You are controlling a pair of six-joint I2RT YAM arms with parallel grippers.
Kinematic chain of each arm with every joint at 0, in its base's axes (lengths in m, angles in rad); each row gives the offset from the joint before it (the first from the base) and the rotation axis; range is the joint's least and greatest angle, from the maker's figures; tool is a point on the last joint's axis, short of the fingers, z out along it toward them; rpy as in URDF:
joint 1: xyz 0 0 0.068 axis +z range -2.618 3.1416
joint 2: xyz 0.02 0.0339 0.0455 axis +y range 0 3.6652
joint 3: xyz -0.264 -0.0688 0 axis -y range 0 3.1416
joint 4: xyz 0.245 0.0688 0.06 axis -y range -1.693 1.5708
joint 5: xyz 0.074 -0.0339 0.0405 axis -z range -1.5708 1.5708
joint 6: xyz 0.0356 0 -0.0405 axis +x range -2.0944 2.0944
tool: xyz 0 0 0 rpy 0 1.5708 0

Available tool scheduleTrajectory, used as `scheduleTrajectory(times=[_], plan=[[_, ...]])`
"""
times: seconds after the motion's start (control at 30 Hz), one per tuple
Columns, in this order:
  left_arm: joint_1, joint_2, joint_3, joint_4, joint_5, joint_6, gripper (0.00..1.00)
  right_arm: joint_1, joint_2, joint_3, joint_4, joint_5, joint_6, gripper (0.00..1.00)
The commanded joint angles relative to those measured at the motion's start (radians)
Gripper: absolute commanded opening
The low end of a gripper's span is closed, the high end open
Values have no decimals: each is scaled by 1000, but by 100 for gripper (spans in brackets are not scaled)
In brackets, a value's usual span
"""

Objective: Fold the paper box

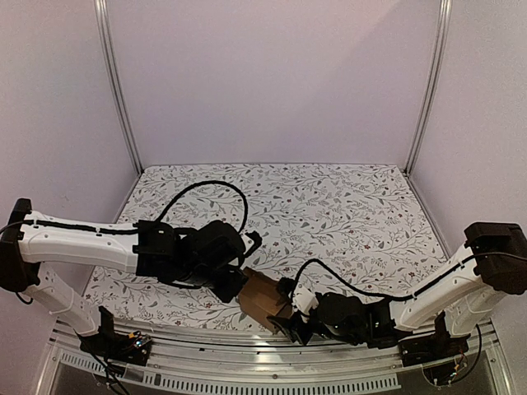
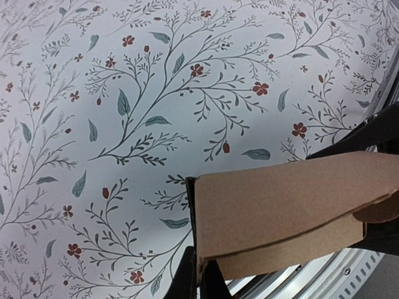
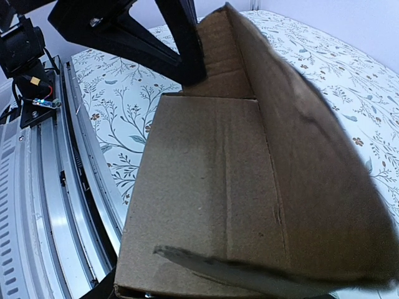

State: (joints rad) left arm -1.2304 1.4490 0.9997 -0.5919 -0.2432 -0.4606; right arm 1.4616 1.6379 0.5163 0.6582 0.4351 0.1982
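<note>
The paper box [image 1: 262, 300] is brown cardboard, partly folded, and is held up over the table's near edge between my two arms. My left gripper [image 1: 236, 290] is shut on one thin corner edge of it; in the left wrist view the fingers [image 2: 201, 274] pinch that corner of the box [image 2: 280, 205]. My right gripper [image 1: 290, 319] meets the box's near end. In the right wrist view the box [image 3: 212, 187] fills the frame, with one wall raised on the right. It covers the right fingers except a dark sliver at its lower left edge, so the jaws stand wide around it.
A floral cloth covers the table [image 1: 329, 206]. A metal rail [image 1: 247, 362] runs along the near edge, right under the box. A black cable [image 1: 214, 185] loops above the left arm. White walls and upright posts [image 1: 119, 90] enclose the sides and back.
</note>
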Motion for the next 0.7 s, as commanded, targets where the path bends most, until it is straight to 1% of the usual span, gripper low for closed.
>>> scheduleTrajectory(times=[0.0, 0.17, 0.3, 0.53, 0.67], plan=[[-13, 9, -33, -140, 15, -21, 0, 2, 11, -10, -31, 55, 7, 62], [-28, 14, -65, -134, 23, -49, 0, 3, 3, -14, -34, 62, 9, 68], [-35, 10, -78, -135, 16, -60, 0, 3, -22, -17, -46, 67, 2, 77], [-38, 17, -51, -123, -3, -83, 0, 2, -111, -29, -93, 48, -20, 98], [-45, 39, -20, -123, -16, -123, 0, 2, -201, -27, -174, -2, -36, 99]])
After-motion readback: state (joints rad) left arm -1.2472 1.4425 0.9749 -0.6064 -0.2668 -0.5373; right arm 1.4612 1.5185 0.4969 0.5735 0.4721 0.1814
